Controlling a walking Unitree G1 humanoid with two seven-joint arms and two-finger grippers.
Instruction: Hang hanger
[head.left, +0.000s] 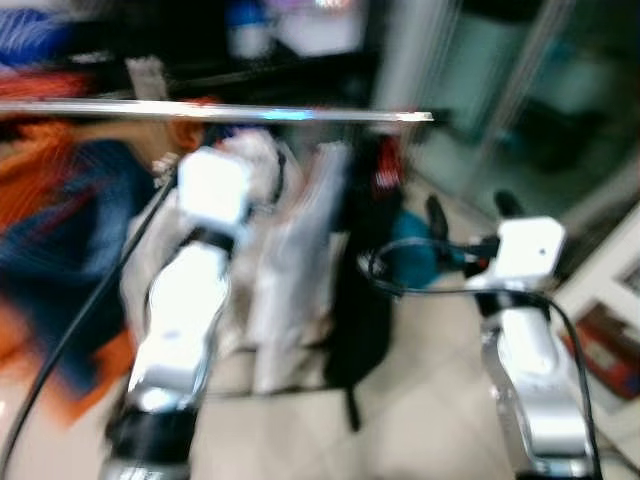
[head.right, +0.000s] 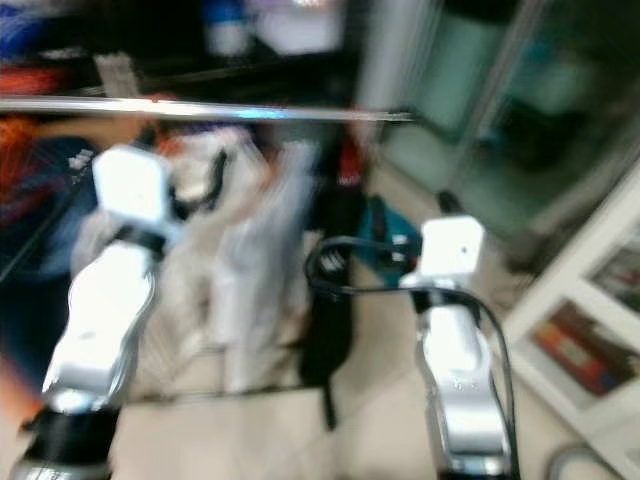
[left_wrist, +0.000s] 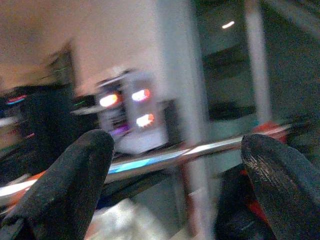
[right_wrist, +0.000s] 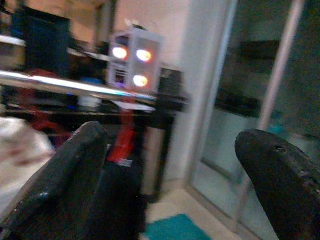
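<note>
Scene blurred in both head views; no brand, label or writing can be read anywhere.

1. Orange and blue garments, far left, hanging below the rail; detail lost to blur.
2. Rail, a shiny metal bar running level across the upper part of the scene, its free end to the right.
3. Left arm, silver, raised toward the rail. Left claw: in its wrist view the two black fingers stand wide apart with nothing between them; the rail crosses behind the gap, apart from both fingers.
4. Pale garments, white or grey, hanging from the rail just right of the left arm.
5. Dark garment, black, next along, with a red patch near its top. Whether a hanger carries any of these garments cannot be told through the blur; no separate hanger can be made out.
6. Teal item low down on the pale tiled floor, behind the right arm's black cable.
7. Right arm, silver, raised, to the right of the rail's end. Right claw: fingers spread wide, holding nothing and touching nothing; rail and a pale box with three glowing lights seen beyond.
8. Glass doors, upper right.
9. White shelf unit, far right, with coloured items inside.
</note>
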